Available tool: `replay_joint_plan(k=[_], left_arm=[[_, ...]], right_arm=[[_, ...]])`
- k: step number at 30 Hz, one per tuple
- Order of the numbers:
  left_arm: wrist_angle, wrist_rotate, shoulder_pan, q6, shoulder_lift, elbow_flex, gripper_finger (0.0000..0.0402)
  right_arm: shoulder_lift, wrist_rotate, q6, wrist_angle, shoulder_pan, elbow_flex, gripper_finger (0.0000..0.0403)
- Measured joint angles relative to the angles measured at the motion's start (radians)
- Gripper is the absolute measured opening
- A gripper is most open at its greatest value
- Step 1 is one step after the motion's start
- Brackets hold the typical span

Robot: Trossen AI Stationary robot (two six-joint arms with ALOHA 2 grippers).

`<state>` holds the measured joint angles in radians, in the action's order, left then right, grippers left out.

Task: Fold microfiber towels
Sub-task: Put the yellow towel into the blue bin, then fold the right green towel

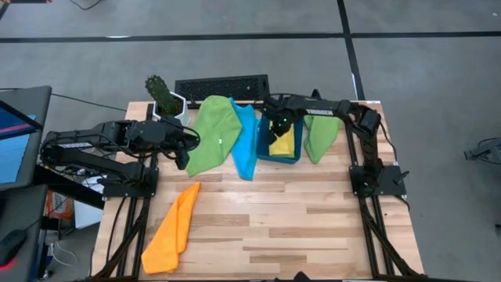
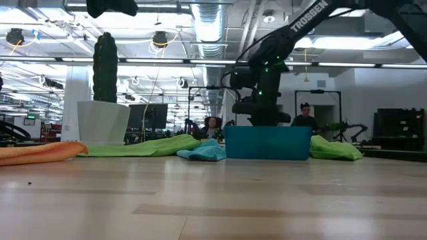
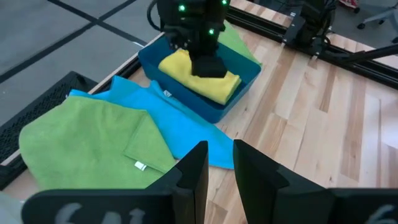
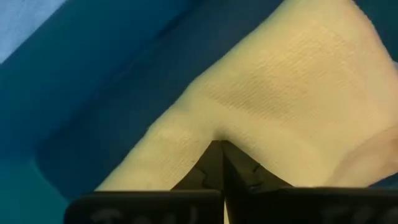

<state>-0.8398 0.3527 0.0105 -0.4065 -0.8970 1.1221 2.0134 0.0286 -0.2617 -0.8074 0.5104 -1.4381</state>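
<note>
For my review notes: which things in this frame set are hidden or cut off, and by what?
- Yellow towel: in the low view, hidden behind the blue bin wall; in the high view, partly covered by the right gripper.
- Right gripper's pinch: in the right wrist view its shut fingertips cover the cloth between them.
- Orange towel: cut off by the low view's left edge.
- Left gripper: cut off by the left wrist view's bottom edge.

Grey floor (image 1: 235, 19) crossed by dark lines at top of frame. Light wooden plank table (image 1: 266, 227) at centre, black mesh panel at its far edge, beside a potted cactus (image 1: 160, 94) in a white pot. Beyond, an open hall: exposed ducts (image 2: 210, 27), ceiling lights, seated people (image 2: 305, 117) at distant monitors.
</note>
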Motion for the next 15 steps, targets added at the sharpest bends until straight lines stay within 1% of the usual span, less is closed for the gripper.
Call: replay_joint_plan(k=[3,5,7,12,15], left_arm=[[0.0,0.0,0.0,-0.001,0.0,0.0,0.0066],[0.0,0.005,0.0,-0.001,0.0,0.0,0.0066],[0.0,0.016,0.0,-0.001,0.0,0.0,0.0066],[-0.001,0.026,0.0,-0.001,0.0,0.0,0.0066],[0.0,0.027,0.0,-0.015,0.0,0.0,0.0066]], right_arm=[[-0.037,-0.002,0.008,-0.025,0.014,-0.014,0.0029],[-0.086,-0.031,0.023,-0.017,0.014,-0.016,0.0032],[-0.13,-0.077,0.031,-0.02,0.014,-0.016,0.003],[-0.199,-0.081,0.055,-0.08,0.01,-0.015,0.0017],[-0.232,-0.104,0.045,-0.14,0.007,-0.013,0.0019]])
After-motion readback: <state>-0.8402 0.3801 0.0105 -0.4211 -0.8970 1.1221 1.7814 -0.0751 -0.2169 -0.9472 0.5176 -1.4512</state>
